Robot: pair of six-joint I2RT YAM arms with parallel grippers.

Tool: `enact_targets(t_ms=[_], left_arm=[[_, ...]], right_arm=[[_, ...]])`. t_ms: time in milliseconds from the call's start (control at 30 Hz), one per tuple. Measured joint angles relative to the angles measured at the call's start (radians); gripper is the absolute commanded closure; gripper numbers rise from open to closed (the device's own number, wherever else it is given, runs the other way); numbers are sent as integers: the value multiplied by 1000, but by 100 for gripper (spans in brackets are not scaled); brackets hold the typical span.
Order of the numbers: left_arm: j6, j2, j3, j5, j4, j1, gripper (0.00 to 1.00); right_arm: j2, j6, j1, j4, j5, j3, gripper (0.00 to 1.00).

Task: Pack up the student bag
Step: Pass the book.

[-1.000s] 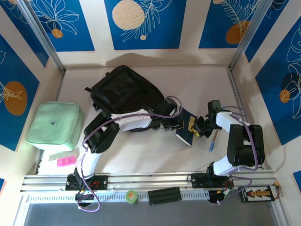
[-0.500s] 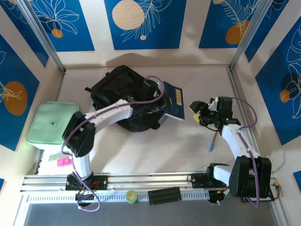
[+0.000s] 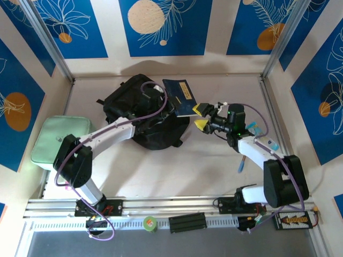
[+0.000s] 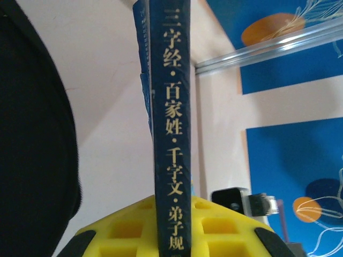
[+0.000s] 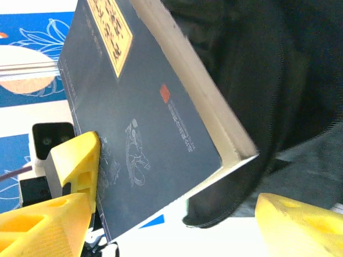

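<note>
Student bag (image 3: 128, 110) slumped at the back of the worktop (image 3: 214, 166), left of centre. Left gripper (image 3: 161, 101) clamped on a dark blue book (image 3: 179, 97) at its left edge. Right gripper (image 3: 202, 116) spread wide, book's corner between the fingers (image 5: 75, 171).

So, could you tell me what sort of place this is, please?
Most likely a robotics lab's enclosed test cell: the left arm and right arm are bolted to an aluminium rail, blue-patterned panels wall it in, and the student bag and mint-green pouch look like staged props.
</note>
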Motion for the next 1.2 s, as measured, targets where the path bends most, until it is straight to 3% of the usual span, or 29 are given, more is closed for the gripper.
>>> enact_targets(t_ms=[233, 467, 800, 933, 967, 1067, 1200], left_arm=[[-68, 0, -8, -2, 123, 0, 100], [-139, 0, -32, -10, 218, 0, 100], [-159, 0, -52, -40, 223, 0, 100], [-155, 0, -59, -50, 222, 0, 82], [-150, -1, -60, -51, 220, 0, 72], [-103, -13, -73, -51, 215, 1, 48], [31, -81, -96, -46, 126, 3, 30]], right_arm=[[26, 153, 79, 246, 122, -13, 23], [125, 227, 97, 441, 193, -13, 47], [220, 253, 124, 644, 257, -13, 71], [220, 249, 124, 651, 257, -13, 85], [220, 243, 124, 651, 257, -13, 87], [205, 193, 124, 599, 253, -13, 91], [131, 94, 111, 452, 241, -15, 92]])
